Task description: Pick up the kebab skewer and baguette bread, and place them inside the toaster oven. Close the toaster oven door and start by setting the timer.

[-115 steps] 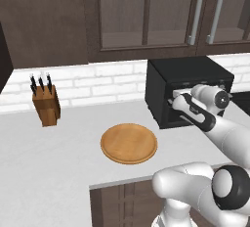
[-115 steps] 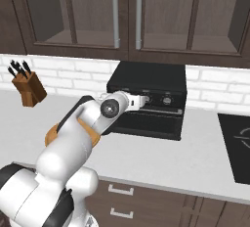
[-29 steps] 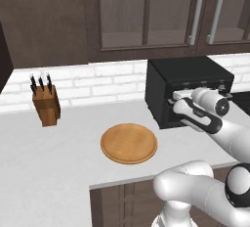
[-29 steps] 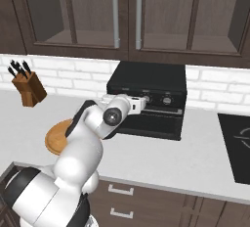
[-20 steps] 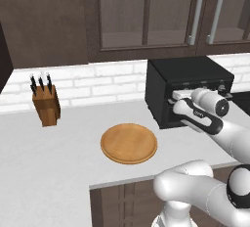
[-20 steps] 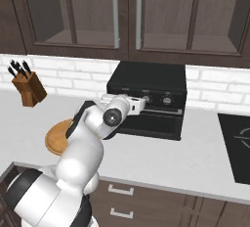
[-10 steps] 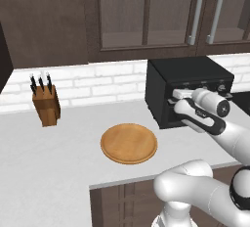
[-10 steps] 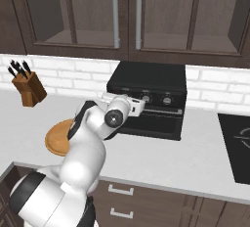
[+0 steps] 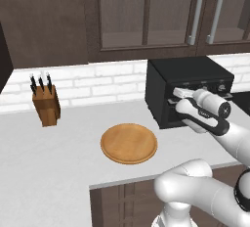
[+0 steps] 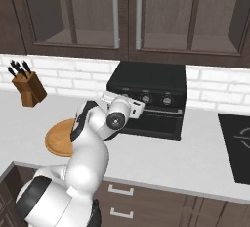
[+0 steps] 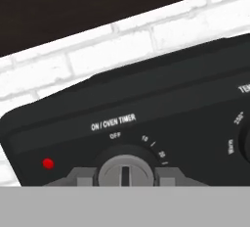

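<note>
Table (image 9: pixel 58 167): pale grey-white top, running along a white brick wall, with dark wood drawer fronts below its front edge.

Landmark: the toaster oven (image 9: pixel 188 89), black and boxy, standing on the table toward the back, close to the wall. Its door reads as shut from both base views.

Wooden plate (image 9: pixel 129 143): round and flat, lying on the table to the left of the toaster oven and nearer the front edge, apart from it. Nothing lies on the plate.

Knife block (image 9: pixel 45 104): brown wood with dark handles sticking up, standing well left of the toaster oven, near the wall.

Black cooktop (image 10: pixel 237 145): set flush in the table, right of the toaster oven.
</note>
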Controlling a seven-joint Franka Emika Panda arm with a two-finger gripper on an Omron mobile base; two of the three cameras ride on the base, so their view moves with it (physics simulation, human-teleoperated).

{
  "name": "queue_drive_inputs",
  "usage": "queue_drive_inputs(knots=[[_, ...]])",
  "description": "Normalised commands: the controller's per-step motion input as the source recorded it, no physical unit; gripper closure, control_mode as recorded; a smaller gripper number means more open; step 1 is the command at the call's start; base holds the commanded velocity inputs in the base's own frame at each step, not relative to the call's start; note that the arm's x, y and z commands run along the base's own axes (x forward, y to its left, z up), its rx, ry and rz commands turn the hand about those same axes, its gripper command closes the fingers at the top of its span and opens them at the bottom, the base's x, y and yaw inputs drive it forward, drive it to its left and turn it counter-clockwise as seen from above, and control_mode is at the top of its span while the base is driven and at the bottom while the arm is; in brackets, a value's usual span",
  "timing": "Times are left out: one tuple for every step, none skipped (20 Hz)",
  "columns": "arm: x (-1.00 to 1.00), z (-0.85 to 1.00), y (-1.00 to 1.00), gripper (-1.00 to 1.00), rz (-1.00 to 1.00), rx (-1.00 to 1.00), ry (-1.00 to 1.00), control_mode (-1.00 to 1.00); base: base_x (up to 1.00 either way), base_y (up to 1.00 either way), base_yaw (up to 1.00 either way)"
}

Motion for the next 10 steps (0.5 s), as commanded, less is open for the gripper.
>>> queue_drive_inputs(knots=[[0.00, 0.00, 0.00, 1.00, 0.00, 0.12, -0.05, -1.00, 0.00, 0.00, 0.00], [0.00, 0.00, 0.00, 1.00, 0.00, 0.12, -0.06, -1.00, 0.00, 0.00, 0.00], [0.00, 0.00, 0.00, 1.00, 0.00, 0.13, -0.07, -1.00, 0.00, 0.00, 0.00], [0.00, 0.00, 0.00, 1.00, 0.00, 0.14, -0.07, -1.00, 0.00, 0.00, 0.00], [0.00, 0.00, 0.00, 1.00, 0.00, 0.14, -0.07, -1.00, 0.00, 0.00, 0.00], [0.00, 0.00, 0.03, 1.00, 0.00, 0.13, -0.06, -1.00, 0.00, 0.00, 0.00], [0.00, 0.00, 0.02, 1.00, 0.00, 0.13, -0.07, -1.00, 0.00, 0.00, 0.00], [0.00, 0.00, 0.05, 1.00, 0.00, 0.13, -0.06, -1.00, 0.00, 0.00, 0.00], [0.00, 0.00, 0.06, 1.00, 0.00, 0.13, -0.06, -1.00, 0.00, 0.00, 0.00], [0.00, 0.00, 0.06, 1.00, 0.00, 0.13, -0.05, -1.00, 0.00, 0.00, 0.00]])
